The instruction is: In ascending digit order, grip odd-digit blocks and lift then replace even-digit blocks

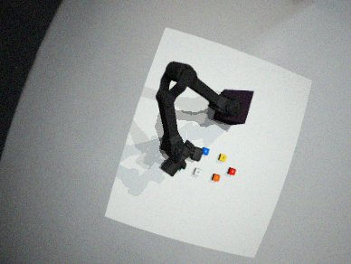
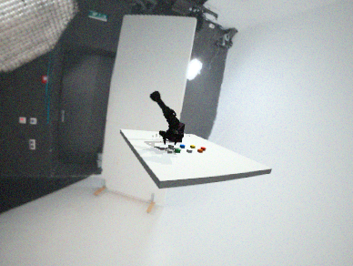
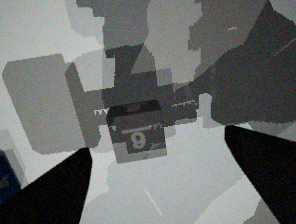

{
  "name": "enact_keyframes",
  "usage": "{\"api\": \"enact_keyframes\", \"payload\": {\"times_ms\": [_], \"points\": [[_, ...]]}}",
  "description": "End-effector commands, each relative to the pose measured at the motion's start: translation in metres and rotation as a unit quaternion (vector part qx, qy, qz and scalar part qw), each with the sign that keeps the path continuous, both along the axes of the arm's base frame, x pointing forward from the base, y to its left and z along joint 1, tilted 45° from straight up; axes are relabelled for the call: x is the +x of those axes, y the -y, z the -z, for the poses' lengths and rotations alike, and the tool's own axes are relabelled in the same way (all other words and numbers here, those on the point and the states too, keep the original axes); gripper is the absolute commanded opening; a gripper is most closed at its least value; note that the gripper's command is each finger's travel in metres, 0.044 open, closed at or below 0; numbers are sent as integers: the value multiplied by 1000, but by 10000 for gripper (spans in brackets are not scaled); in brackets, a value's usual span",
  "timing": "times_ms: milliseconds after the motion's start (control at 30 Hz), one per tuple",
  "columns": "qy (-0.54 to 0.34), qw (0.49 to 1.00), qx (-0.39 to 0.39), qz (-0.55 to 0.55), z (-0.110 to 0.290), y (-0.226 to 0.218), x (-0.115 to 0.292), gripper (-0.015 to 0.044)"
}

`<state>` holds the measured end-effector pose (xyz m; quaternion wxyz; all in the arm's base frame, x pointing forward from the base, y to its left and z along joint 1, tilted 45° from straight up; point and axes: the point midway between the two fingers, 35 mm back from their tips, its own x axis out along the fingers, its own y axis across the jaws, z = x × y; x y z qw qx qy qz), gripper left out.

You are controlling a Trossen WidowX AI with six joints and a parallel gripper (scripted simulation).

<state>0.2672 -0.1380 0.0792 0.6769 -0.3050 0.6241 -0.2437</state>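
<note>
A grey block (image 3: 136, 137) lies on the white table top in the wrist view. Its top shows a digit that reads as 6 or 9; I cannot tell which. My gripper (image 3: 157, 143) (image 1: 173, 165) (image 2: 169, 139) is open and empty. Its two dark fingers stand wide apart on either side of the block, above it and not touching it. In the top view the arm hides the grey block. The blue block (image 1: 206, 151) (image 2: 182, 146), yellow block (image 1: 222, 157), red block (image 1: 232, 171), orange block (image 1: 215, 177) and white block (image 1: 197, 172) lie to the gripper's left.
A green block (image 2: 177, 150) lies close to the gripper in the exterior view. A sliver of the blue block (image 3: 5, 176) shows at the left edge of the wrist view. The arm's dark base (image 1: 235, 106) stands at the back of the white table (image 1: 203, 226).
</note>
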Motion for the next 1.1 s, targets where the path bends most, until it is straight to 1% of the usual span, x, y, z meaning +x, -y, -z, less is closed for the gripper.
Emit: {"api": "enact_keyframes", "payload": {"times_ms": [0,133,467,500,1067], "points": [[-8,1000,3,-1,10,5,-2,400],[-8,1000,2,-1,12,8,-2,400],[-8,1000,2,-1,12,8,-2,138],[-8,1000,2,-1,12,8,-2,120],[-8,1000,2,-1,12,8,-2,120]]}}
